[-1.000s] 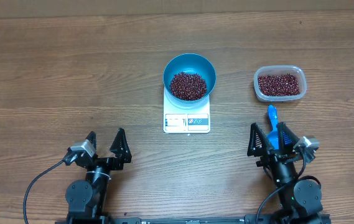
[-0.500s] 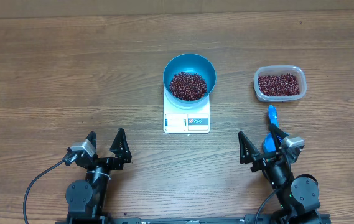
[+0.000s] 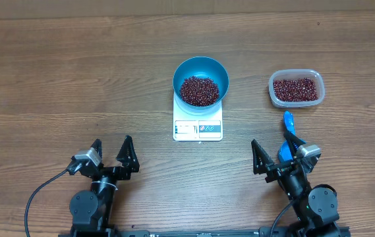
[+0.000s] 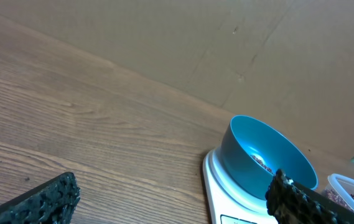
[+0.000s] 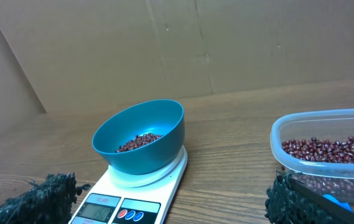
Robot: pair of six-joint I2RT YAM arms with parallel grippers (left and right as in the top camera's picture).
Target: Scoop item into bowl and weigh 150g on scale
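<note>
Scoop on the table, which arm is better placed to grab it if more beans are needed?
Right. The scoop lies right by the open right gripper, between it and the tub of beans. The open left gripper sits far off, on the other side of the scale.

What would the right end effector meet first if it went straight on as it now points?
Probably the wall at the back, though depth is unclear and a narrow miss is possible.

Blue bowl (image 5: 149, 155) of dark red beans (image 5: 138, 142) atop white scale (image 5: 165, 179); clear bean-filled tub (image 5: 280, 149) nearby, apart.
</note>
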